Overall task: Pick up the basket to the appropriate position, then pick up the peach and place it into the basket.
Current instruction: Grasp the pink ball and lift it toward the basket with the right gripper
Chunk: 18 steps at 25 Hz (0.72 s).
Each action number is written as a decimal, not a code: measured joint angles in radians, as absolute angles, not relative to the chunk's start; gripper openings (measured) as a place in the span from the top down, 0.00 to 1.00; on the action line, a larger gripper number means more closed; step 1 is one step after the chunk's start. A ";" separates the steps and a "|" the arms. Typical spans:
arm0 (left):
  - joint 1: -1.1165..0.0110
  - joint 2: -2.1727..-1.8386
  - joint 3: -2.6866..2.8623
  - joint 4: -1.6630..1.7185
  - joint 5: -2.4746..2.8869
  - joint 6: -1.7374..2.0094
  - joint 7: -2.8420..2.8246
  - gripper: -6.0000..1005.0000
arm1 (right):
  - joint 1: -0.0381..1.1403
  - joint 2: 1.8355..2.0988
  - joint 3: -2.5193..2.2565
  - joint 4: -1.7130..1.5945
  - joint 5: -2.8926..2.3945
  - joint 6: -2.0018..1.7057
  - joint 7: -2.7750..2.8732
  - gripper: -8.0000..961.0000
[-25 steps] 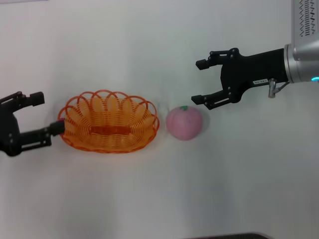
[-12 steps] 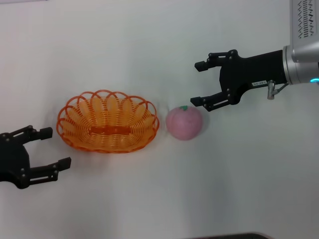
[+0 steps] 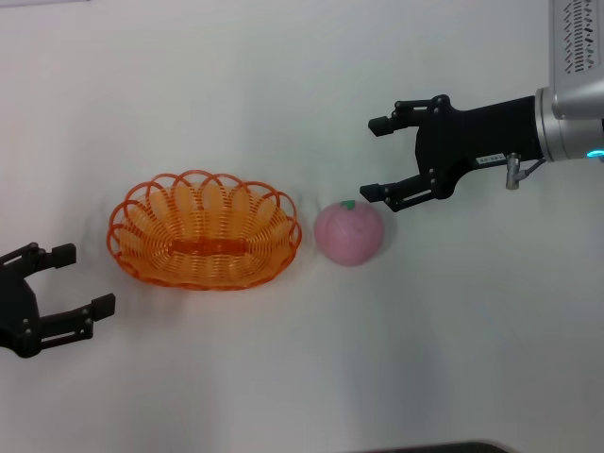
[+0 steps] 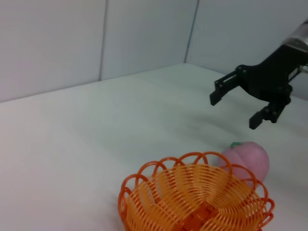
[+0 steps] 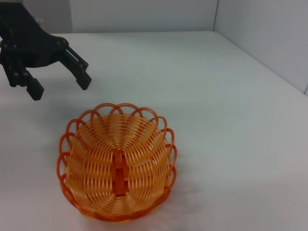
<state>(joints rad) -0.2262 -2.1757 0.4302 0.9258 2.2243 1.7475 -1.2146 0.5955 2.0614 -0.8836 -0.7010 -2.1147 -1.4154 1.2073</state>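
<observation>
Presently the basket (image 3: 205,231) sits upright on the white table (image 3: 283,377), left of centre from my head camera, with the peach (image 3: 349,233) just beside its right end, apparently not touching, green mark up. I find the basket empty.

Left gripper (image 3: 58,280): clear of the basket, low on the table off its left end, fingers spread wide, holding nothing. I judge the basket as placed, so the positioning step looks finished.

Right gripper (image 3: 377,157): fingers wide apart, empty, hovering beyond and slightly right of the peach; its nearer fingertip (image 3: 371,191) lies close to the fruit's top from the head camera. The left wrist camera shows it raised above the peach, not in contact.

Step in hand, by my reading: approach to the peach. The next move calls for bringing the right gripper down until its fingers straddle the fruit's widest part, then closing. The round, smooth ball may roll toward the basket if nudged off-centre.
</observation>
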 joint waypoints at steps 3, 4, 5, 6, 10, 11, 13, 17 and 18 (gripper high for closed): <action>-0.226 -2.175 0.425 0.916 2.226 1.746 -1.219 0.13 | 0.595 2.062 -0.882 -0.701 -2.115 -1.416 1.207 0.06; -0.226 -2.174 0.425 0.913 2.227 1.746 -1.219 0.13 | 0.595 2.062 -0.882 -0.701 -2.115 -1.416 1.207 0.06; -0.226 -2.174 0.426 0.910 2.227 1.746 -1.219 0.13 | 0.596 2.062 -0.883 -0.701 -2.115 -1.416 1.207 0.06; -0.226 -2.174 0.427 0.907 2.228 1.746 -1.218 0.13 | 0.596 2.062 -0.884 -0.701 -2.115 -1.416 1.207 0.06; -0.226 -2.174 0.433 0.903 2.252 1.746 -1.208 0.13 | 0.596 2.063 -0.888 -0.701 -2.115 -1.417 1.207 0.06; -0.226 -2.174 0.433 0.902 2.259 1.745 -1.206 0.13 | 0.596 2.063 -0.888 -0.701 -2.115 -1.417 1.207 0.06; -0.227 -2.174 0.434 0.900 2.265 1.743 -1.205 0.13 | 0.595 2.063 -0.888 -0.701 -2.115 -1.417 1.207 0.06; -0.229 -2.174 0.434 0.892 2.267 1.741 -1.204 0.13 | 0.595 2.063 -0.888 -0.700 -2.115 -1.420 1.213 0.06; -0.229 -2.174 0.434 0.891 2.267 1.740 -1.204 0.13 | 0.595 2.063 -0.886 -0.700 -2.115 -1.423 1.217 0.06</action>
<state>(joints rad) -0.2293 -2.1739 0.4342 0.8914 2.2674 1.7400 -1.2038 0.5951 2.0632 -0.8864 -0.6995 -2.1154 -1.4233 1.2168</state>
